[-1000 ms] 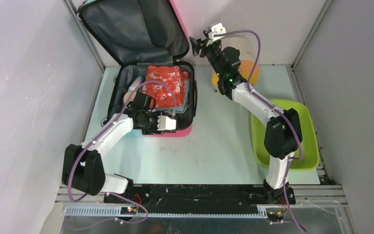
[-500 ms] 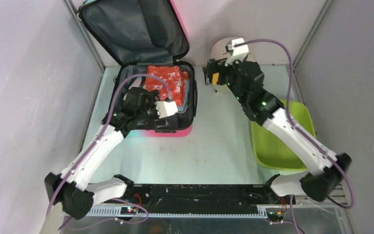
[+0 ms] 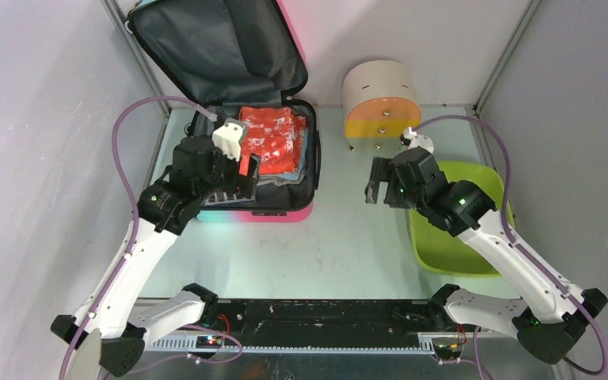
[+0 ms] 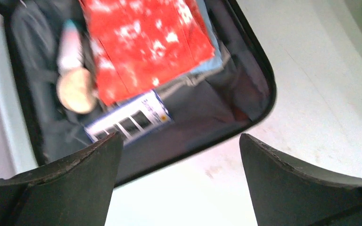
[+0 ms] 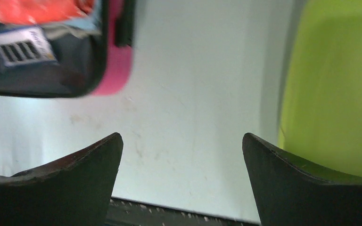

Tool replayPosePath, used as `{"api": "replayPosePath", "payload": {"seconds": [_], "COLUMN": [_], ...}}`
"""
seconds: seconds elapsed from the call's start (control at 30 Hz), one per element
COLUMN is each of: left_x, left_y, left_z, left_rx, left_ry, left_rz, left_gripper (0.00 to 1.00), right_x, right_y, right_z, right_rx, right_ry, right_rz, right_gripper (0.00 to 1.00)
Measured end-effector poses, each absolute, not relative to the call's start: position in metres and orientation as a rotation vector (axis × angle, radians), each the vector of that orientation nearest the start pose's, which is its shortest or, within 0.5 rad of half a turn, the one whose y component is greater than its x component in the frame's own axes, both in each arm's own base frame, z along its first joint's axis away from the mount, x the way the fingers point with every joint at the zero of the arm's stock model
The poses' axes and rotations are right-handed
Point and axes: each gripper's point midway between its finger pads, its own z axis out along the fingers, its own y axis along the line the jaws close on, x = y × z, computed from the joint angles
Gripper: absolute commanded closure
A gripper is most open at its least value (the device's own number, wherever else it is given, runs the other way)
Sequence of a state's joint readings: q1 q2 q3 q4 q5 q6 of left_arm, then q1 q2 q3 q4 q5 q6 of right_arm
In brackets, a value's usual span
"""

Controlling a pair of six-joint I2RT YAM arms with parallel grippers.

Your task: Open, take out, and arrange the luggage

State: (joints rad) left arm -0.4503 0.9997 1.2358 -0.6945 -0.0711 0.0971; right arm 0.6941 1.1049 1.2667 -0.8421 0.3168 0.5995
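Observation:
The luggage (image 3: pixel 206 55) lies open at the back left, its dark grey lid leaning on the wall. Its lower half holds a red patterned packet (image 3: pixel 273 138), a white box with black stripes (image 4: pixel 129 120), a pale bottle (image 4: pixel 70 44) and a tan round thing (image 4: pixel 77 89). My left gripper (image 3: pixel 247 176) is open and empty above the suitcase's near part. My right gripper (image 3: pixel 374 191) is open and empty over the bare table between the suitcase and the tray. The suitcase's pink corner also shows in the right wrist view (image 5: pixel 118 66).
A lime-green tray (image 3: pixel 495 237) sits at the right, also in the right wrist view (image 5: pixel 339 84). A beige cylinder with an orange-yellow face (image 3: pixel 381 103) stands at the back centre. Grey walls close in both sides.
My right arm swung down from the cylinder at the back to the table middle. My left arm lifted and its gripper shifted back over the suitcase's near part.

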Motion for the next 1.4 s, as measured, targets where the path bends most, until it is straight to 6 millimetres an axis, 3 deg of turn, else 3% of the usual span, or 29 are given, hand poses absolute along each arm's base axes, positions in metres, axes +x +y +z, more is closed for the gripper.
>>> {"api": "replayPosePath", "payload": {"seconds": [0.13,0.27,0.43,0.63,0.73,0.83,0.97,1.17,1.27,1.4], "left_x": [0.261,0.238,0.221,0.222,0.234,0.258,0.312,0.379,0.396,0.386], "left_y": [-0.121,-0.122,-0.117,-0.111,-0.1,-0.086,-0.048,-0.027,-0.033,-0.043], "left_z": [0.279,0.263,0.261,0.232,0.218,0.223,0.237,0.234,0.219,0.205], "left_rx": [0.403,0.335,0.306,0.322,0.273,0.169,-0.048,-0.159,-0.144,-0.1], "left_ry": [2.121,2.196,2.191,2.24,2.282,2.309,2.29,2.305,2.353,2.407], "left_rz": [-0.249,-0.337,-0.38,-0.329,-0.242,-0.18,-0.117,-0.197,-0.254,-0.289], "left_gripper": [0.01,0.0,0.0,0.02,0.11,0.14,0.18,0.22,0.22,0.2], "right_x": [0.224,0.209,0.218,0.234,0.235,0.233,0.229,0.218,0.222,0.24], "right_y": [0.141,0.115,0.086,0.068,0.077,0.089,0.101,0.115,0.113,0.098], "right_z": [0.24,0.226,0.205,0.174,0.165,0.166,0.176,0.189,0.188,0.169], "right_rx": [0.181,0.194,0.218,0.285,0.231,0.176,0.129,0.065,0.071,0.128], "right_ry": [2.339,2.347,2.366,2.423,2.458,2.465,2.433,2.388,2.381,2.416], "right_rz": [0.273,0.197,0.104,0.089,0.143,0.205,0.279,0.358,0.316,0.196], "right_gripper": [0.01,0.04,0.09,0.13,0.13,0.14,0.14,0.14,0.14,0.17]}}
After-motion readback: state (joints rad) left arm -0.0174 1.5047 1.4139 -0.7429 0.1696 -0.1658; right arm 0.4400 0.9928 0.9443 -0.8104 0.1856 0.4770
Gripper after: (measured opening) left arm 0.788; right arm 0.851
